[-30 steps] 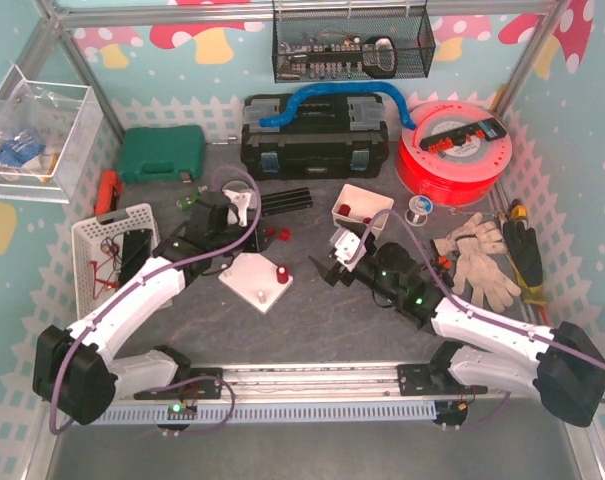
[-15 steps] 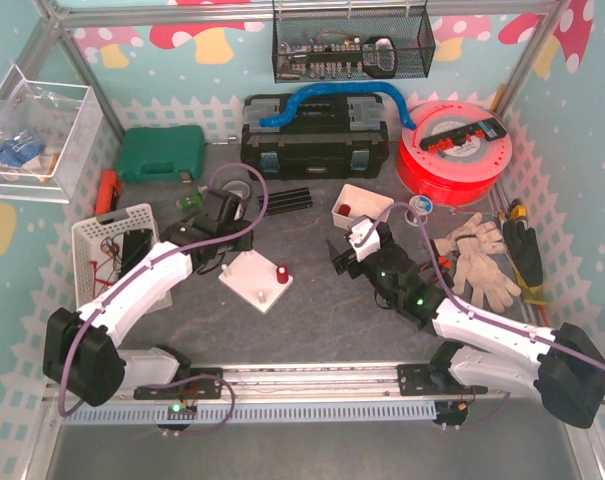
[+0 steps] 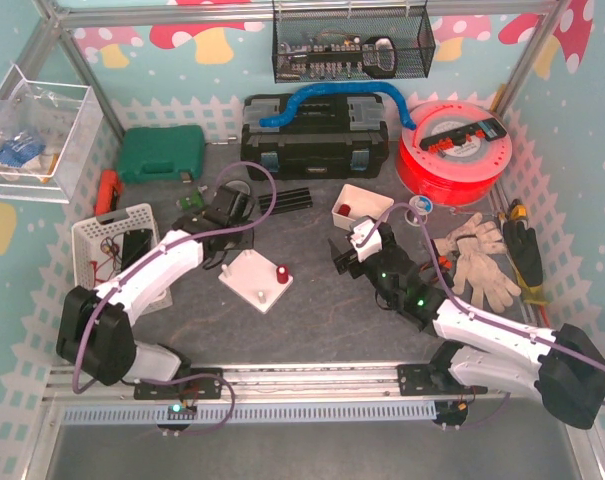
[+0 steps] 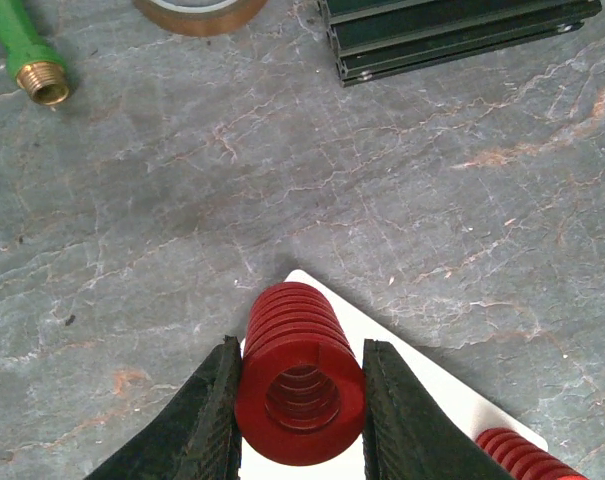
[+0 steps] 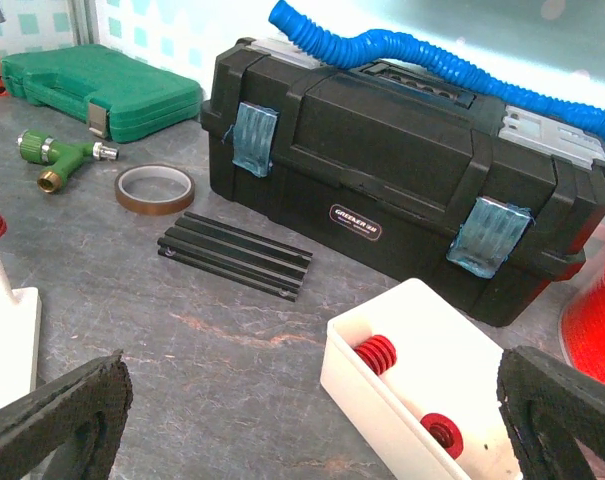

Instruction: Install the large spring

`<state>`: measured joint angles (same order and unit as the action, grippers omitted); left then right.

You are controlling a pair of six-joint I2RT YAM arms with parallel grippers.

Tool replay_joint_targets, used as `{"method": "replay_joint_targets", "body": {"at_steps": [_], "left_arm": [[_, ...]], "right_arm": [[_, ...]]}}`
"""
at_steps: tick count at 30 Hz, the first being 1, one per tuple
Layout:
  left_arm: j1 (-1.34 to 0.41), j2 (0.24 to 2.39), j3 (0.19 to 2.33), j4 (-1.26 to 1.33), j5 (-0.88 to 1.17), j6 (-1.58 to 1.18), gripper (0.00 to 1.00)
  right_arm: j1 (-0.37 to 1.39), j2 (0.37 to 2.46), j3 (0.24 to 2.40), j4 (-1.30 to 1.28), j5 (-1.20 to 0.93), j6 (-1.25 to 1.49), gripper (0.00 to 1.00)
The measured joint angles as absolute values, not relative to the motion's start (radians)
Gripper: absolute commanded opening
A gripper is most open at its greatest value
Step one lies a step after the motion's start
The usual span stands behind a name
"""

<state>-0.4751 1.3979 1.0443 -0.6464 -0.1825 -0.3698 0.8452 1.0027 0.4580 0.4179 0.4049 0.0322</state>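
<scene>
The left hand (image 4: 300,362) clamps the large spring (image 4: 300,395) over a corner of the white plate (image 4: 452,425) (right hand (image 5: 312,400) gapes wide, empty).

2 springs (image 5: 375,353) lie in the bin (image 5: 407,305), before the toolbox (image 5: 382,170).

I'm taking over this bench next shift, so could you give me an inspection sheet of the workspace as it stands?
Surface: grey stone-look table.
Job's things: large red spring at a corner of the white plate; small spring on the plate; white bin holds spare springs.
Clutter: black toolbox, green case, tape roll, black rails, gloves, red spool.
Grippers: left gripper shut on the large red spring; right gripper open, empty.
Cables: purple cable loops above left arm.
Surroundings: wire basket on back wall; clear box at left.
</scene>
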Motion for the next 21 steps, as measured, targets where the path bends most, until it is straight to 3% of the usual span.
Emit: {"method": "replay_joint_targets", "body": {"at_steps": [21], "left_arm": [[-0.475, 1.426, 1.044, -0.631, -0.159, -0.370, 0.00]], "right_arm": [[0.845, 1.008, 0.458, 0.418, 0.404, 0.031, 0.99]]}}
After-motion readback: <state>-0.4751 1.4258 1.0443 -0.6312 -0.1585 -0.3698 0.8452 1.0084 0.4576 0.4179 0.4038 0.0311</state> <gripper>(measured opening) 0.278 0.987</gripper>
